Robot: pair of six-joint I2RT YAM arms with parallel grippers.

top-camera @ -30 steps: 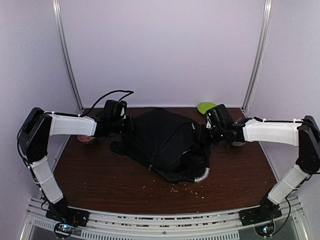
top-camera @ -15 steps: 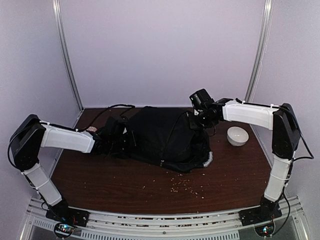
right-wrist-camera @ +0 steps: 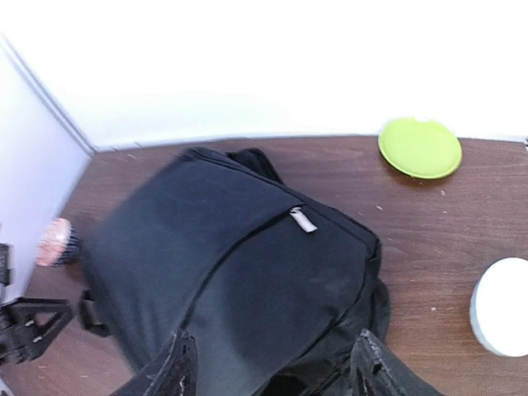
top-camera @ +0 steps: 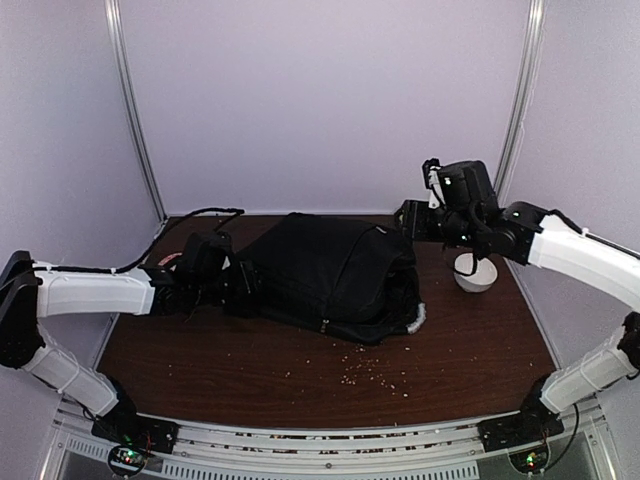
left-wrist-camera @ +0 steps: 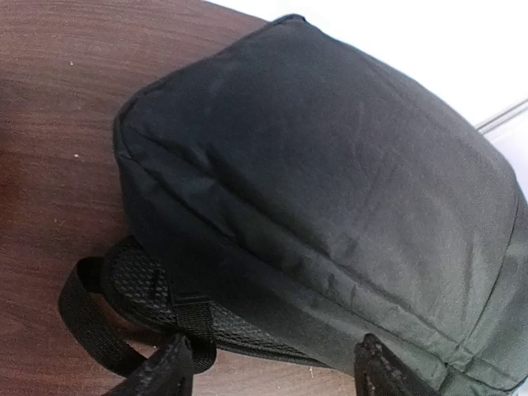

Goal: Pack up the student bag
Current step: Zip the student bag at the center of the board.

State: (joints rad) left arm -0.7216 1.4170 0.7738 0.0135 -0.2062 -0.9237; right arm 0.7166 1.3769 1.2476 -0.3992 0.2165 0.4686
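Between the left tool (left-wrist-camera: 273, 368) and right tool (right-wrist-camera: 275, 368), both spread, lies the student bag (top-camera: 330, 275).

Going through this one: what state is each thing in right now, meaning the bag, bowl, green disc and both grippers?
Bag, lying flat on the table; visible zip looks shut.
Bowl, upright beside the bag; looks empty.
Green disc, lying flat on the table.
Left gripper, jaws open, holding nothing, at the bag's end.
Right gripper, jaws open, holding nothing, above the bag.
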